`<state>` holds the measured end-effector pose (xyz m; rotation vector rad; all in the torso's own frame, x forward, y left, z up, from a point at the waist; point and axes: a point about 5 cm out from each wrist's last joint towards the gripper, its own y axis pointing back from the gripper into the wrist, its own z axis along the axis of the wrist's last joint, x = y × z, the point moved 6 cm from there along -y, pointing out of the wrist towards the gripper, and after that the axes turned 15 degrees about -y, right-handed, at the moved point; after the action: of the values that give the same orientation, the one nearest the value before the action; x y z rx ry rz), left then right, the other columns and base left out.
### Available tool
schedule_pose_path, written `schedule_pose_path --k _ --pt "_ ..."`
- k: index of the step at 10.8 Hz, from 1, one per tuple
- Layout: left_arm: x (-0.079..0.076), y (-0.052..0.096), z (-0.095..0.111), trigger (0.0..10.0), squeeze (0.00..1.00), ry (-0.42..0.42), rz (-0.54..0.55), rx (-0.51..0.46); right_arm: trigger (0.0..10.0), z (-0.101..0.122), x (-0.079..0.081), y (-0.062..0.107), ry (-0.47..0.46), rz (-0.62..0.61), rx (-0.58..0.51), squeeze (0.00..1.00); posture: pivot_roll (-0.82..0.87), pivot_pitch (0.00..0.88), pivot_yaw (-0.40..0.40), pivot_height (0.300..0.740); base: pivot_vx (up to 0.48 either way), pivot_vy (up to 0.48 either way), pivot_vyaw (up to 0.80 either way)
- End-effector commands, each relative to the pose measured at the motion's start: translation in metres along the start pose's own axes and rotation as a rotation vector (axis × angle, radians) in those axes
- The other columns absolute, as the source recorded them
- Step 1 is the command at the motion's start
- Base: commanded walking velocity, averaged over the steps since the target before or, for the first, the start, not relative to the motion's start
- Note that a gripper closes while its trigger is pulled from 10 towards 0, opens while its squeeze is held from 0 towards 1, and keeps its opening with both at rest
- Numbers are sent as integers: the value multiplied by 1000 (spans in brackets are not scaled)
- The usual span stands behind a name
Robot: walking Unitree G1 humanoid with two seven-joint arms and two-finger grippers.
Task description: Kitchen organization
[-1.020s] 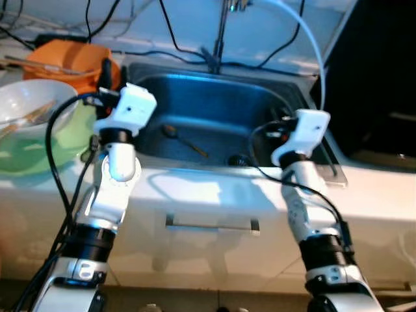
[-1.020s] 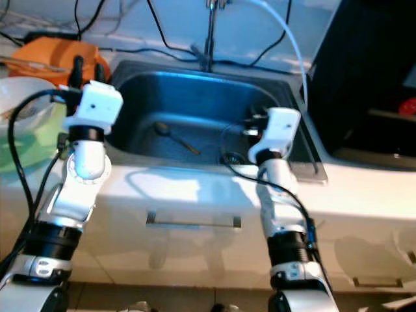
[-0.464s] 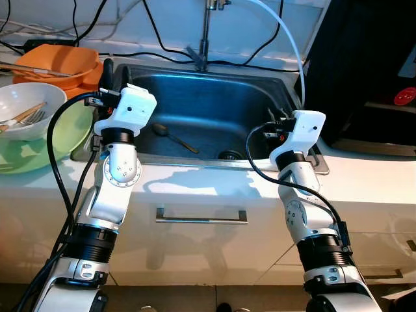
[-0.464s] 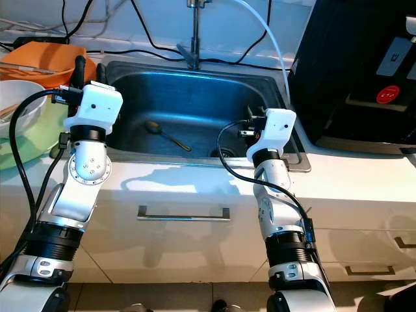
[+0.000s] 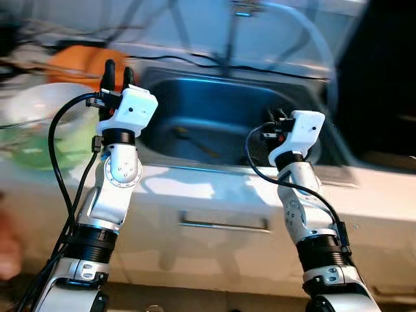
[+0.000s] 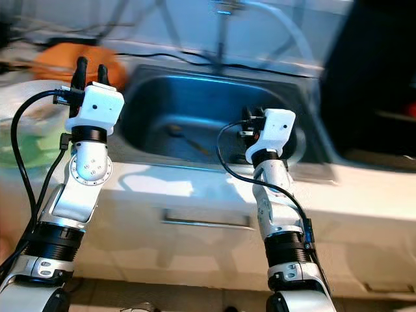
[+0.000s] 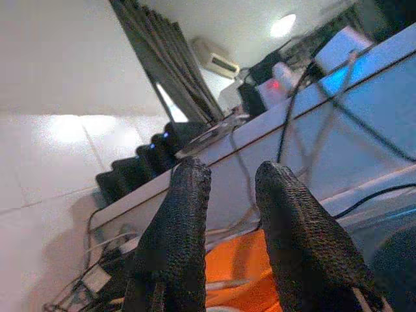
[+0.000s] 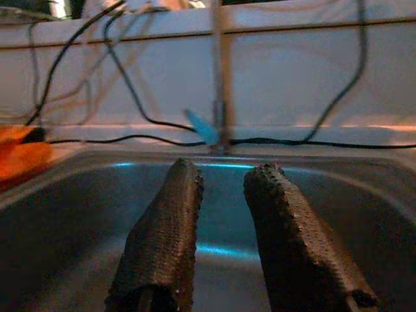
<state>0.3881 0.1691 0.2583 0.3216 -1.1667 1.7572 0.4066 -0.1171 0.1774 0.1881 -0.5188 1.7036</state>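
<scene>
Two grippers are raised in front of the stainless sink [image 5: 214, 110], which serves as the reference for all positions below. The left gripper [image 5: 116, 69] stands at the sink's left rim, fingers pointing up toward the back wall; in the left wrist view its two black fingers [image 7: 175, 234] are parted by a narrow gap and hold nothing. The right gripper [image 8: 218, 240] sits over the sink's front right corner; in the right wrist view its fingers are likewise slightly apart and empty, aimed across the basin at the faucet [image 8: 221, 78] on the sink's rear edge.

A spoon [image 5: 195, 142] lies on the sink floor, left of centre, blurred. An orange tub [image 5: 81, 62] stands behind the sink's left rim, and a white bowl [image 5: 36, 104] rests on a green plate [image 5: 39, 153] further left of the sink; all three are smeared by motion. A drawer handle [image 5: 224, 224] runs along the cabinet front below the sink. Black cables [image 8: 130, 123] trail along the wall behind the sink.

Compared with half a second ago, the whole head view has shifted and turned blurred, indicating camera motion. Relative to the sink, both grippers have shifted slightly left and the spoon keeps the same position, and the finger gaps are unchanged.
</scene>
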Motion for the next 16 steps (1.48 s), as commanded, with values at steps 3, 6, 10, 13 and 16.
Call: schedule_pose_path --k 3,6,10,13,16 --pt "-1 0 5 10000 0 13 -10 -15 10000 2 -4 1 2 -9 -5 0 124 52 -90 740 0 369 0" --pt "-2 0 5 10000 0 14 -16 -17 10000 1 -3 1 0 -9 -4 0 126 49 -89 740 0 366 0" --pt "-6 1 11 10000 0 13 -35 -47 10000 0 -3 1 -2 -10 0 0 127 50 -86 740 0 82 0" --pt "-20 5 49 10000 0 122 -145 -201 10000 -1 -3 0 -5 -15 2 0 131 53 -88 740 0 0 0" --pt "30 -9 77 10000 0 382 -68 -270 10000 -1 -4 0 -5 -18 1 0 140 60 -93 740 0 0 0"
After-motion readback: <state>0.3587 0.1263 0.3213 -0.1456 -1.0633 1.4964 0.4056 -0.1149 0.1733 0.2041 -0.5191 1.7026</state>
